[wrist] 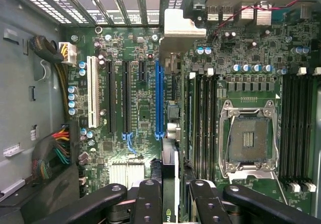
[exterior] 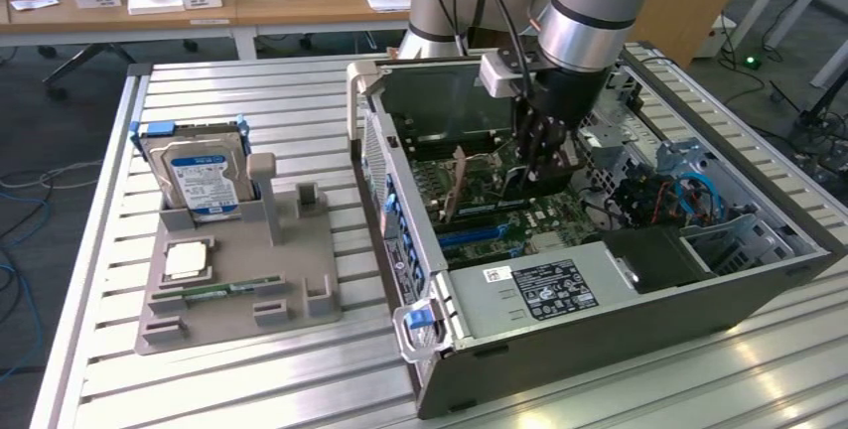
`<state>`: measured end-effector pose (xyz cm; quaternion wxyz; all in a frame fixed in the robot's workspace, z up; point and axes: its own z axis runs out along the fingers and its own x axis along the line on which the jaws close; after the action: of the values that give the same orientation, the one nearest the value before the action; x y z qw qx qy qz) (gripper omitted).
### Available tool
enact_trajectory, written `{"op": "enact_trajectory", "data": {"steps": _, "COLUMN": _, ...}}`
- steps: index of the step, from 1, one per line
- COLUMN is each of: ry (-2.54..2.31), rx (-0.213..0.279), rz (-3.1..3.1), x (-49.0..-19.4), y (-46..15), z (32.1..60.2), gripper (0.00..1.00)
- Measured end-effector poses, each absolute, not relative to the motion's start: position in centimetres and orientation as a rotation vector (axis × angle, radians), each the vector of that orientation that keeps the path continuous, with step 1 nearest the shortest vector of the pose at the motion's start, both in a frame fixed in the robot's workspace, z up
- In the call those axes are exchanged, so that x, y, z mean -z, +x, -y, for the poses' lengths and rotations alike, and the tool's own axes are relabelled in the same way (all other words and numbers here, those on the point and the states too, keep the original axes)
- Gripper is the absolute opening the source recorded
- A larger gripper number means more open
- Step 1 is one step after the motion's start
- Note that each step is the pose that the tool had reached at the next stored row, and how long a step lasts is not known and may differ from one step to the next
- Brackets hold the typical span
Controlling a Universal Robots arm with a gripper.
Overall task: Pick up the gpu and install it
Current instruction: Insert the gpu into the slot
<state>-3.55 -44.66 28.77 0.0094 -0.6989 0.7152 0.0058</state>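
The gpu (exterior: 510, 188) hangs on edge inside the open computer case (exterior: 623, 330), just above the motherboard. My gripper (exterior: 546, 166) reaches down from above and is shut on it. In the wrist view my gripper (wrist: 173, 196) has its black fingers (wrist: 149, 194) clamped on either side of the thin green card. The gpu (wrist: 181, 30) shows its pale metal bracket short of the case's rear grille. The card lies lengthwise right beside the long blue slot (wrist: 159, 98), on the side of the memory slots. Whether its edge touches the slot is hidden.
The other expansion slots (wrist: 110, 96) stand empty, with the CPU socket (wrist: 249, 138) and cable bundles (wrist: 50, 156) close by. At the exterior view's left, a grey tray (exterior: 232, 325) holds a hard drive (exterior: 199, 179) and a green memory stick (exterior: 218, 291). The power supply (exterior: 583, 280) sits at the case's rear.
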Motion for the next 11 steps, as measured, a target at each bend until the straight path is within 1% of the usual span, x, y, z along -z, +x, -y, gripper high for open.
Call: {"op": "enact_trajectory", "data": {"steps": 11, "ry": -2.183, "rx": -0.018, "rz": -2.234, "x": -28.41, "y": -3.62, "z": 44.66, "gripper": 0.26}}
